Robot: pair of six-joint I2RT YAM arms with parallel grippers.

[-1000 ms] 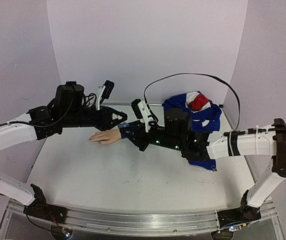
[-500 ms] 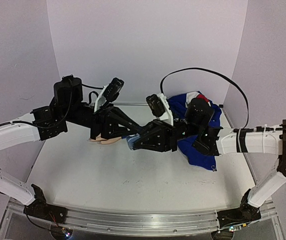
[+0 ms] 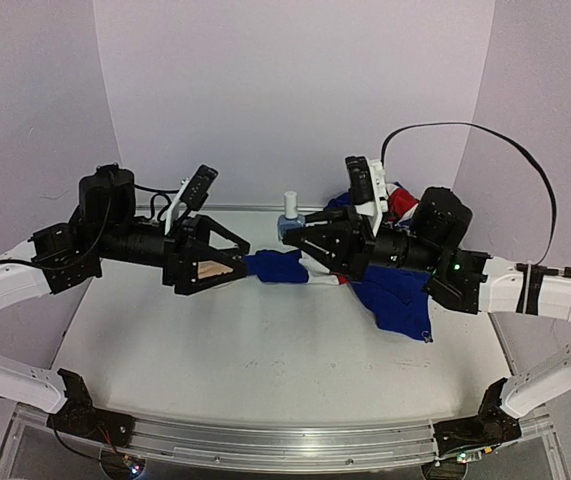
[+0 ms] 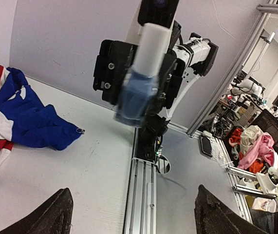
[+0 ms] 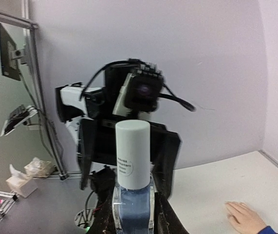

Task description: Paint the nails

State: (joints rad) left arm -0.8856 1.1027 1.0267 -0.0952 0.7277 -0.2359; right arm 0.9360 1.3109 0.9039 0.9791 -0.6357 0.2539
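A small clear bottle (image 3: 287, 216) of blue polish with a pale cap stands upright in the air, and my right gripper (image 3: 295, 236) is shut on its body. In the right wrist view the bottle (image 5: 132, 187) fills the gap at my right gripper (image 5: 132, 217). My left gripper (image 3: 239, 262) faces it from the left, open and holding nothing. Its fingers (image 4: 56, 214) frame the blurred bottle (image 4: 141, 80) ahead. The flesh-coloured mannequin hand (image 3: 210, 268) lies on the table under the left gripper, with its blue cuff (image 3: 275, 265) to the right. The hand (image 5: 246, 217) also shows low right; its nails are too small to make out.
A crumpled blue, red and white cloth (image 3: 397, 285) lies under the right arm at the back right, also seen as the cloth (image 4: 12, 112) at the left. An aluminium rail (image 4: 141, 195) runs along the table's edge. White walls enclose the table on three sides.
My left gripper has opened and drawn back to the left. The right arm has pulled back to the right and lifted, bringing the bottle into view upright between the two grippers.
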